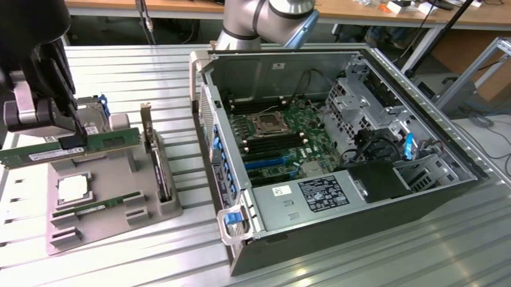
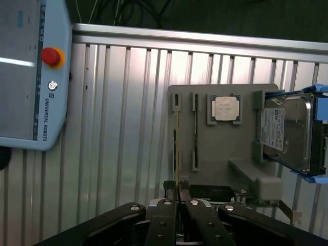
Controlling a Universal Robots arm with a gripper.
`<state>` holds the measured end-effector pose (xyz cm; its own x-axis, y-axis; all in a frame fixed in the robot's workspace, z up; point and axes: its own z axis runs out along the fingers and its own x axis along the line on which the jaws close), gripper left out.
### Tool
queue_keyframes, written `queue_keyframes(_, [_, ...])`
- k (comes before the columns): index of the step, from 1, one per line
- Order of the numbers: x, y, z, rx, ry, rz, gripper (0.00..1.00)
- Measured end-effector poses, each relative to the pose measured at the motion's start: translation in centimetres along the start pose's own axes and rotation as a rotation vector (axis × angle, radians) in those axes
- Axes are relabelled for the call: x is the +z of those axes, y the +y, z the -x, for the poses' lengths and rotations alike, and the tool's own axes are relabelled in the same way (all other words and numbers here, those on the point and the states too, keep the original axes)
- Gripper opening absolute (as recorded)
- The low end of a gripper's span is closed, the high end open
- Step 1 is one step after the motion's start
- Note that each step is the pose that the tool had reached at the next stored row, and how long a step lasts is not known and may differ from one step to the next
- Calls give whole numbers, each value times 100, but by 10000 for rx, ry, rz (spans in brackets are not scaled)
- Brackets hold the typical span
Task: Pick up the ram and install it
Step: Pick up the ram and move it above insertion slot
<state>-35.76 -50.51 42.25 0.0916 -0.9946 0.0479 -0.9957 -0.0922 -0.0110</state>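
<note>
Slatted table point(image 1: 143, 66) below — ram point(image 1: 108, 142) clamped in gripper point(image 2: 177, 199).

Ram point(image 1: 112, 142) in hand point(image 1: 73, 142) near grey fixture point(image 1: 108, 179)

The whole setup sat on a ribbed aluminium table point(image 1: 119, 72). 3 things were lying right on it: a grey parts holder point(image 1: 112, 173) toward the exterior view's left, an open dark PC case point(image 1: 359, 230) on its side near it on the right, not touching, and in the wrist view a pale teach pendant point(image 2: 25, 77) with a red button, apart from the holder.
</note>
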Motion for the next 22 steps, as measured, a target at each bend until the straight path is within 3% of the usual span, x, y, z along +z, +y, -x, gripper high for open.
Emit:
queue_keyframes(7, [2, -165, -15, 0, 7, 0, 12])
queue_keyframes(22, [5, -333, -30, 0, 35, 4, 12])
